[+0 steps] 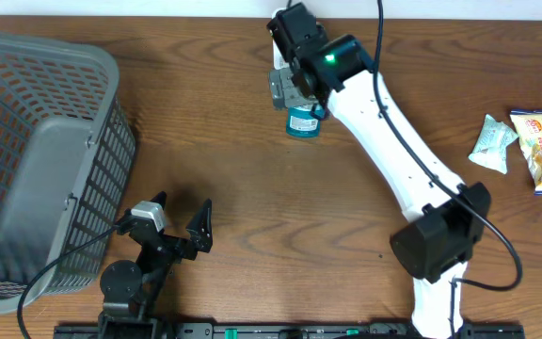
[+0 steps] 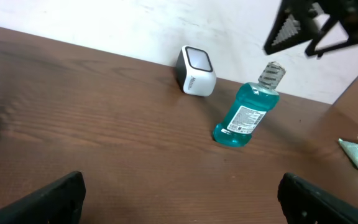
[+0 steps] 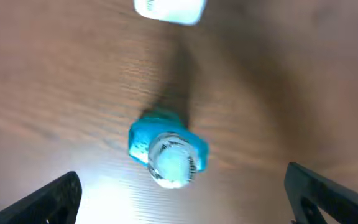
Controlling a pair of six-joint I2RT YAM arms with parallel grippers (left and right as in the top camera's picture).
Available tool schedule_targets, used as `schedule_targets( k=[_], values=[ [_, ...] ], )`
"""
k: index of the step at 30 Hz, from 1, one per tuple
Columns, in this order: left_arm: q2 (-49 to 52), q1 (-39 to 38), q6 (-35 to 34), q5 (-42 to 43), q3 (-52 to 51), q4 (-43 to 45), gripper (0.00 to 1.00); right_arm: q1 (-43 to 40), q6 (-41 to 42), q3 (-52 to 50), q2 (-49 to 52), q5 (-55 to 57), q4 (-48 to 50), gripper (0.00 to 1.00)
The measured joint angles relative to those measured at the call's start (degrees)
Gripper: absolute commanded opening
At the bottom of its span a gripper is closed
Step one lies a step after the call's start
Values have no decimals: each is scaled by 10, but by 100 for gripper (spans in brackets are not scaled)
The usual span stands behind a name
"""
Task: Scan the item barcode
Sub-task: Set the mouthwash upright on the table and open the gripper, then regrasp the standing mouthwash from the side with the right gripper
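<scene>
1. Table (image 1: pixel 233 169): brown wood grain, bears every item below.
2. Basket (image 1: pixel 111 160): grey plastic mesh, just beside the left gripper's fingers on their left.
3. Right arm (image 1: pixel 393 141): white links with black joints, reaching to the far edge of the table.
4. Right gripper (image 3: pixel 182 193): fingers spread wide, gripping nothing. They hang above the bottle, one on each side of its cap and clear of it.
5. Left gripper (image 1: pixel 179 215): fingers wide apart and empty, held up over the near side of the table, well apart from the bottle.
6. Mouthwash bottle (image 2: pixel 244 115): teal liquid, clear ribbed cap, white label. It stands on its base on the table, directly below and between the right fingers, untouched.
7. Scanner (image 2: pixel 196 70): small white-and-grey block, just beyond the bottle, ahead of the right fingers.
8. Snack packet (image 1: pixel 541 151): yellow-white, far out to the right of the right fingers.
9. Pale green packet (image 1: pixel 492 143): beside the snack packet.
</scene>
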Motion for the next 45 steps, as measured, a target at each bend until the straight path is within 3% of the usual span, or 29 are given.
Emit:
schedule_targets(
  k=[4,9,14,22,35,37,45],
  values=[
    [0,0,0,0,0,0,99,-9,-184,0,-5,-43,-5,99],
    [0,0,0,0,0,0,99,-48,-310,0,-3,-118,-16,99],
    [0,0,0,0,0,0,99,-76,-332,0,0,-146,-28,99],
    [0,0,0,0,0,0,99,-131,-386,0,2,-327,-55,99],
    [0,0,0,0,0,0,99,-172,-396,0,-7,-414,-124,99],
    [0,0,0,0,0,0,99,-172,-395,-5,-30,-418,-137,99],
    [0,0,0,0,0,0,99,-171,-391,-22,-272,-425,-160,99]
  ],
)
